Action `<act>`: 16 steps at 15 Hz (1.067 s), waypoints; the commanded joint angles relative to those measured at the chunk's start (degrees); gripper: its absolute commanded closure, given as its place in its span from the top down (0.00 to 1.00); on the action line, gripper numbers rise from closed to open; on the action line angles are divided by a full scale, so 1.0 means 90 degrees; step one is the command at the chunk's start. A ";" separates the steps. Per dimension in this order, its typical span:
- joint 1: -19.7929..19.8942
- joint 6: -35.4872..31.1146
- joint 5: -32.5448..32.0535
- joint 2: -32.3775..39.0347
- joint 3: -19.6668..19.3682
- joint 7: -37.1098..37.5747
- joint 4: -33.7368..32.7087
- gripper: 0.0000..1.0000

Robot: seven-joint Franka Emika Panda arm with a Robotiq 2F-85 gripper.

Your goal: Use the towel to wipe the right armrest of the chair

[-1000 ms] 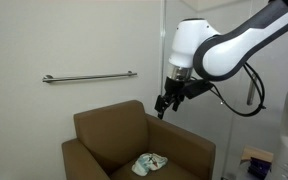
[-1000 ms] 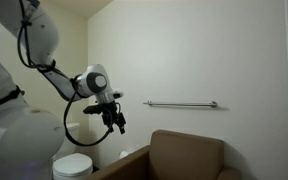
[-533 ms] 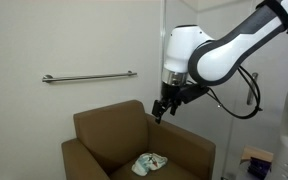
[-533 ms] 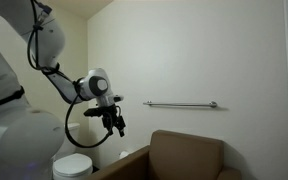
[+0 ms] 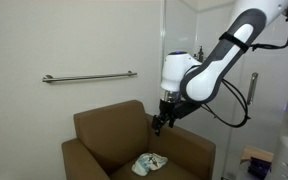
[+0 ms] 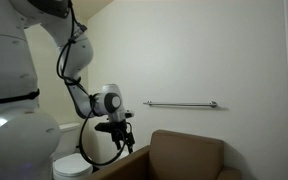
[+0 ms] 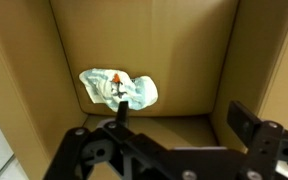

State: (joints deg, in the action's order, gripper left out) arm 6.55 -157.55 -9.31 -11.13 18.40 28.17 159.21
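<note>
White towel: crumpled on the seat of the chair, untouched.
Gripper: released, empty, now lower above the chair.
Meaning: approach to the towel probably started.

Brown chair; white, pale-green-patched towel.

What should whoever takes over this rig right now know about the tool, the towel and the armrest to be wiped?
The tool is open and empty, hovering over the chair.
The towel lies crumpled on the seat, below the tool, not gripped.
The right armrest has not been wiped yet.
Done: only positioning above the seat.
Left: descend, grasp the towel, carry it to the right armrest, wipe.
</note>
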 commanded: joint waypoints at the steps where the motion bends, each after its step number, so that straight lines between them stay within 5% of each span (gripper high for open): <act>1: 0.0014 -0.0884 -0.0232 0.1659 -0.0760 -0.0508 -0.0610 1.00; 3: -0.0289 -0.1254 0.0804 0.2483 -0.1146 -0.1629 -0.0979 1.00; 5: 0.0792 -0.1204 0.1932 0.3342 0.0178 -0.2575 -0.1500 1.00; 6: -0.0231 -0.1064 0.1513 0.2472 -0.0953 -0.2047 -0.0979 1.00; 8: 0.0198 -0.1065 0.2050 0.3142 -0.0343 -0.2507 -0.1407 1.00; 13: 0.0309 -0.1064 0.2096 0.3393 -0.0213 -0.2526 -0.1621 1.00; 16: -0.0723 -0.1155 0.1524 0.4195 -0.1495 -0.1688 -0.2095 1.00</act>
State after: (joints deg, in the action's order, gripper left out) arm 8.15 -167.37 6.70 20.30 14.44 8.53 144.41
